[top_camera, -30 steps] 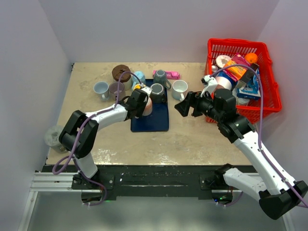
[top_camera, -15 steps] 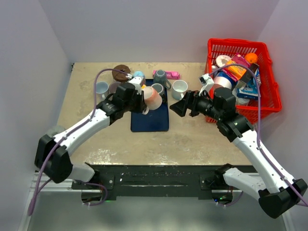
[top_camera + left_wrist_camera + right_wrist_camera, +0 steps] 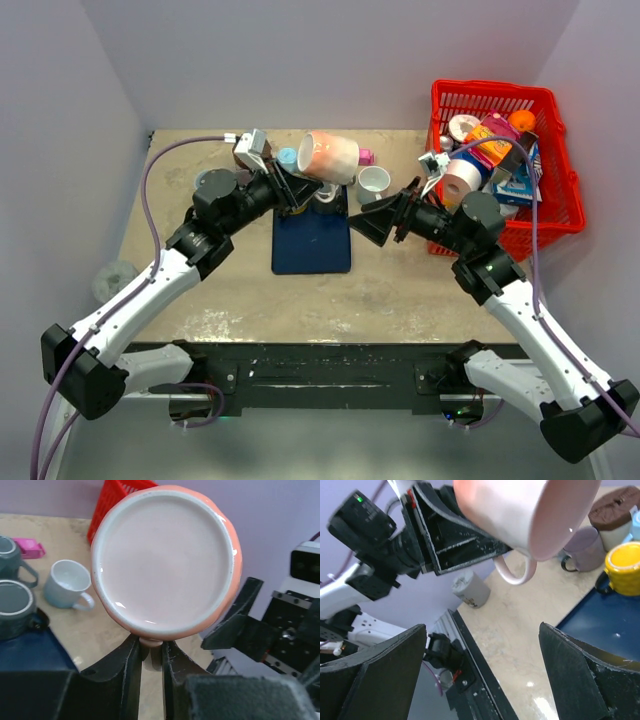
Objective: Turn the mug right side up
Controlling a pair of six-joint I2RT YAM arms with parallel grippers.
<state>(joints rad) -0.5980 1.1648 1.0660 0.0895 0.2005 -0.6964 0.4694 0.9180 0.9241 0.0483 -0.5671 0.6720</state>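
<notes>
I read the left gripper clamped on the handle of the peach mug, held sideways above the desk, seemingly near its far edge. Right gripper: jaws wide, empty.

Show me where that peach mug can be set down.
Near half of the blue mat is bare, as is the table from there to the near edge. Tabletop between mat and red basket is free except for the white mug, but the jaws of the right gripper hang over it. Crowded: the far side around the white mug.
</notes>
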